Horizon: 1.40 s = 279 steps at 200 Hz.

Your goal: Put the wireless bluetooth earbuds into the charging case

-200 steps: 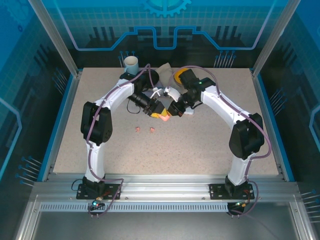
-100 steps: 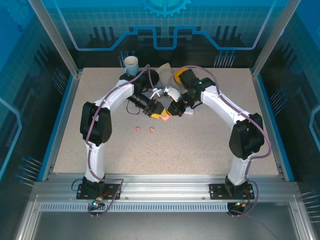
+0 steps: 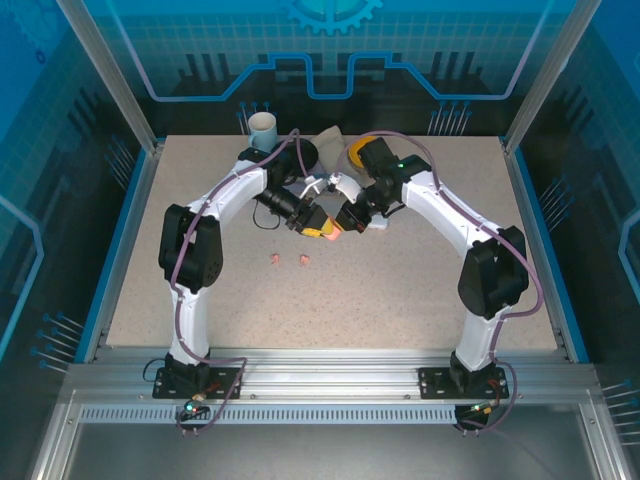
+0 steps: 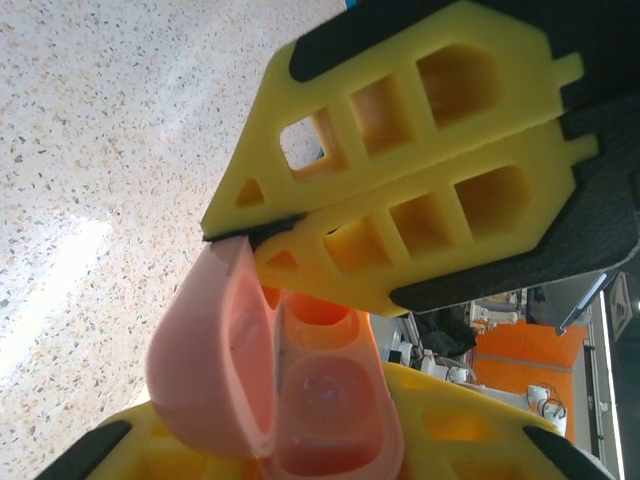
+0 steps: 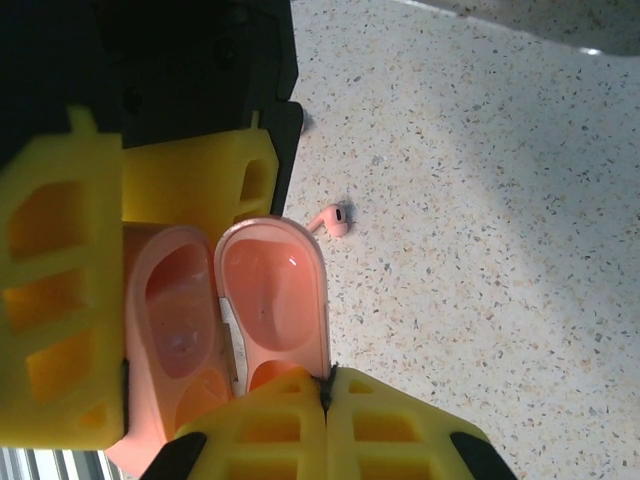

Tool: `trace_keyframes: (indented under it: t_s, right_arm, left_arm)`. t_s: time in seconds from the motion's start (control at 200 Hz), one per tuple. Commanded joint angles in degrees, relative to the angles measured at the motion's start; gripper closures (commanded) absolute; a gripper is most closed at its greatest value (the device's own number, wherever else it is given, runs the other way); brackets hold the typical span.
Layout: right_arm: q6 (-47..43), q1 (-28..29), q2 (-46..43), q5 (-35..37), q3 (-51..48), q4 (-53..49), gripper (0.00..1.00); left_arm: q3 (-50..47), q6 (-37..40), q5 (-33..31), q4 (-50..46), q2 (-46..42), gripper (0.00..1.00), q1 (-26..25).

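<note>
Two arms are present, and their two grippers meet over the middle of the table (image 3: 420, 290). One salmon-pink charging case (image 4: 325, 400) is held off the surface between them with its lid (image 4: 200, 350) swung open. The left gripper (image 4: 310, 430) has its yellow fingers closed narrowly against the two sides of the case body, which sits clamped between them. The right gripper (image 5: 325, 400) has its two fingers pressed fully together, with the free edge of the lid pinched at their tips. Two wells can be counted in the case body from the left wrist view, one above the other. Their contents cannot be determined with confidence. Two salmon-pink earbuds (image 3: 273, 259) (image 3: 303, 260) are counted in the top view. They lie side by side on the table, apart from each other, on the near-left side of the grippers and outside the case. The right wrist view shows one of these earbuds on the surface near the open lid, clear of it and not touching. One small white object (image 3: 375, 225) lies just beside the right gripper, and its identity cannot be told. At the far edge of the table stand one pale cup (image 3: 262, 127), towards the left, and one yellow round item (image 3: 356, 152), partly behind the right arm.
</note>
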Motion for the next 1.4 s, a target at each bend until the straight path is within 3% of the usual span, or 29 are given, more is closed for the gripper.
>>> trace_keyframes:
  t_s: [0.0, 0.135, 0.255, 0.375, 0.53, 0.695, 0.835, 1.005, 1.181, 1.391]
  right_arm:
    - [0.7, -0.2, 0.1, -0.2, 1.4, 0.5, 1.00]
    - [3.0, -0.8, -1.2, 0.2, 1.6, 1.6, 1.00]
    - [9.9, -4.6, -4.5, -1.3, 2.1, 3.7, 0.66]
    - [17.5, -8.5, -9.6, -2.6, 2.5, 5.1, 0.50]
    - [27.6, -10.4, -14.0, 0.2, 0.7, 4.4, 0.48]
    - [41.7, -9.1, -18.4, 5.0, -9.8, 9.0, 0.47]
    - [49.3, -3.7, -18.3, 14.8, -15.4, 9.8, 0.46]
    - [57.1, 4.4, -13.7, 20.2, -17.1, 12.4, 0.46]
    - [60.0, 13.2, -2.5, 28.2, -6.8, 6.6, 0.46]
    - [69.6, 18.6, 8.8, 37.0, 2.9, 0.0, 0.46]
  left_arm:
    - [-1.1, -0.7, 1.9, 1.2, -3.1, 0.77, -0.2]
    - [-1.9, -2.0, 1.3, 3.5, -4.5, 0.87, -0.1]
    - [-3.6, -4.2, 0.0, 7.1, -7.7, 0.96, 0.0]
    - [-7.3, -9.1, -2.0, 15.1, -14.1, 1.00, 0.1]
    - [-18.0, -20.0, -11.7, 34.7, -27.7, 1.00, 0.0]
    - [-31.3, -28.6, -30.0, 54.8, -40.9, 1.00, 0.0]
    - [-44.0, -31.8, -42.9, 72.3, -50.3, 1.00, -0.7]
    - [-56.5, -32.7, -57.4, 89.0, -58.5, 1.00, -1.4]
    - [-62.5, -31.6, -62.2, 95.5, -61.8, 1.00, -1.4]
    - [-69.8, -30.8, -64.8, 102.8, -67.2, 1.00, -1.4]
